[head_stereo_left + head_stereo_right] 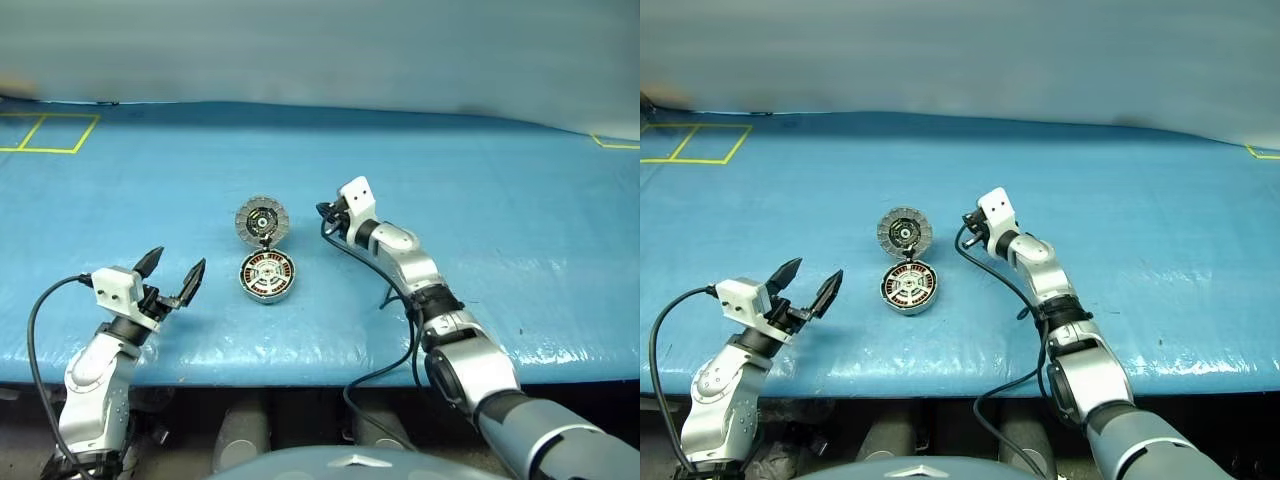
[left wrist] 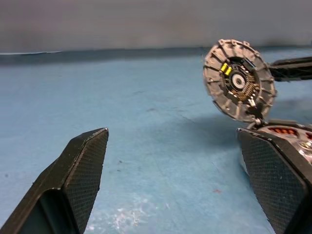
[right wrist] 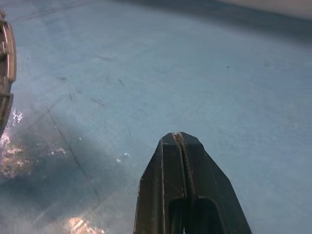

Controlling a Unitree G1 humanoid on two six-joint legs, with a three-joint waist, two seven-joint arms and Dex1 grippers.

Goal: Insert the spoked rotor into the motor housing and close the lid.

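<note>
Surface: blue plastic-covered table [image 1: 500, 230], glossy, with yellow tape squares [image 1: 45, 133] at the far left corner.
Motor housing: round silver casing [image 1: 268, 277] lying flat near the table's middle, copper-coloured windings visible around its inside.
Spoked rotor: a dark ring with silver spokes and hub [image 1: 908, 284] appears to sit inside the housing; hard to tell from the head views whether it is fully seated.
Lid: silver disc [image 1: 262, 221] standing open and upright at the far edge of the housing, joined to it at the hinge; inner face with pale radial segments and a central hub faces the robot, clear in the left wrist view [image 2: 239, 80].
Left gripper: [image 1: 176, 274] to the left of the housing, apart from it, near the table's front edge; black fingers spread wide, nothing between them.
Right gripper: [image 3: 179, 138] just right of the lid, pointing toward it; fingers pressed together, holding nothing. Contact with the lid not evident.
Cable: black lead [image 1: 385, 290] loops along the right arm.
</note>
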